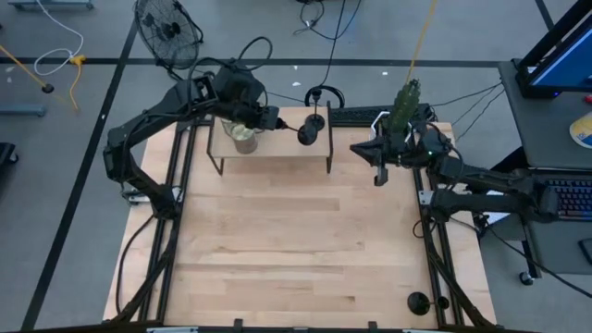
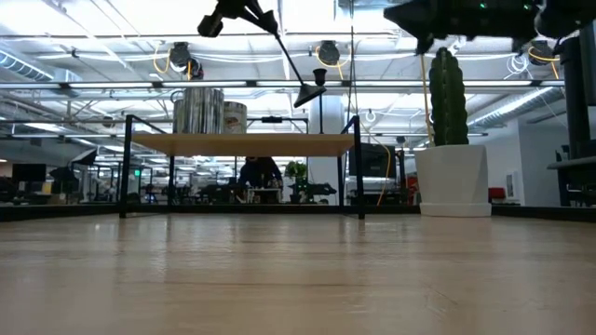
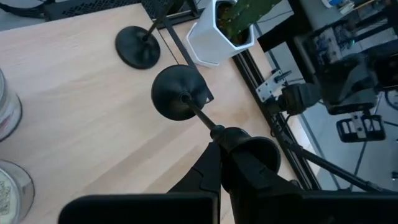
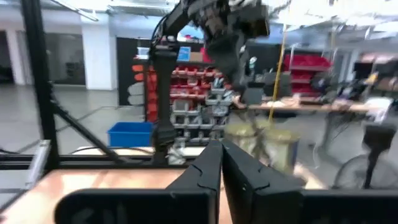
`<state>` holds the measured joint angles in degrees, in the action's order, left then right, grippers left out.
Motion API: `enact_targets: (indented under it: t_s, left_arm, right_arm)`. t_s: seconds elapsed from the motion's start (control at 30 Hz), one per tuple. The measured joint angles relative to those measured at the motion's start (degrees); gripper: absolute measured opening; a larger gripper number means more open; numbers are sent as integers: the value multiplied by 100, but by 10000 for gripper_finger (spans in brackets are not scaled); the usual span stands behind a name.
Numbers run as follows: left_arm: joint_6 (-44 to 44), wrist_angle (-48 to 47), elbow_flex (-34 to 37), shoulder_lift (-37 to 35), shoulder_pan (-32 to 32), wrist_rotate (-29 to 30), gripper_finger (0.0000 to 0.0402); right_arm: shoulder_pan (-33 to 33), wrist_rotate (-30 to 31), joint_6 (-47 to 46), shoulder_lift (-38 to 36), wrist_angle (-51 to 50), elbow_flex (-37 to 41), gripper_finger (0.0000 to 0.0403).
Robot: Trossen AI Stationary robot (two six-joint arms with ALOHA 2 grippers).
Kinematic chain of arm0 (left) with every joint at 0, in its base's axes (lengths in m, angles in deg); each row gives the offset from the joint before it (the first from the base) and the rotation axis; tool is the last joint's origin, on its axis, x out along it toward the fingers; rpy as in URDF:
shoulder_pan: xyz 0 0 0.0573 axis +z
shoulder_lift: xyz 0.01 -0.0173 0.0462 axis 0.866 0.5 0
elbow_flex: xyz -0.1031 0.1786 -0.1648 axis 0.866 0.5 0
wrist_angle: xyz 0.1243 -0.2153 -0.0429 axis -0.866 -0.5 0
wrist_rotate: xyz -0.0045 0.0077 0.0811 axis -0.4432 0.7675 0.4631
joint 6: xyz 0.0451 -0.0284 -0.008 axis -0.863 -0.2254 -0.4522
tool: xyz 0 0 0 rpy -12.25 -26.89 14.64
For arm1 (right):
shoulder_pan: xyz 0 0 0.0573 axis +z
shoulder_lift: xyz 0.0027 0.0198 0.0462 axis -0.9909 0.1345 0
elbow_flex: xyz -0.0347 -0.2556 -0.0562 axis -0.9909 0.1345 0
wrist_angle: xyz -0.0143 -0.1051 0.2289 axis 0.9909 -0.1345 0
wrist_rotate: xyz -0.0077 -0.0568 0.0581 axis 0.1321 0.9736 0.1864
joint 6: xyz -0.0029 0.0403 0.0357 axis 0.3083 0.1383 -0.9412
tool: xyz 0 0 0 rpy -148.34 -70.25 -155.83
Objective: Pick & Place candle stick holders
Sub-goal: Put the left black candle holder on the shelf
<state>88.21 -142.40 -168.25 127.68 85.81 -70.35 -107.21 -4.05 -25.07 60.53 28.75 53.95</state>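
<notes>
Here the left claw (image 3: pixel 231 163) grips a tilted candlestick (image 3: pixel 180 93) above the shelf (image 1: pixel 274 151) beside another candlestick (image 3: pixel 138 46), while the right claw (image 4: pixel 221 171) (fingers pressed together, empty) moves near the cactus (image 1: pixel 404 104).

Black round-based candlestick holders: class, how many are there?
3: a tilted holder in the left gripper, a standing holder on the wooden shelf, a third holder at the table's right edge. None seems hidden.

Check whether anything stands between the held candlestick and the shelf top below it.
Nothing visible does. The left gripper holds the candlestick tilted over bare shelf wood. A second candlestick stands close beside its base, and jars sit farther along. The right gripper is moving, clear of the shelf.
</notes>
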Motion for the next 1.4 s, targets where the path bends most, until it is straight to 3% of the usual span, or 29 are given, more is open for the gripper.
enact_targets:
  t_s: [0.7, 0.9, 1.07, 1.4]
  left_arm:
    - [-126, -29, 0, -1, -516, -52, 7]
    - [-138, -24, -2, 19, -538, 59, 7]
    - [-222, -32, 0, 61, -552, 49, 7]
    - [-263, -24, 0, 103, -577, 51, 7]
  right_arm:
    - [660, 710, 1611, 2431, -900, -2365, 225]
    - [849, 751, 1803, 3013, -1392, -3083, 237]
    - [950, 1163, 2040, 3324, -1389, -3476, 238]
    - [1059, 1169, 2105, 3553, -1480, -3732, 238]
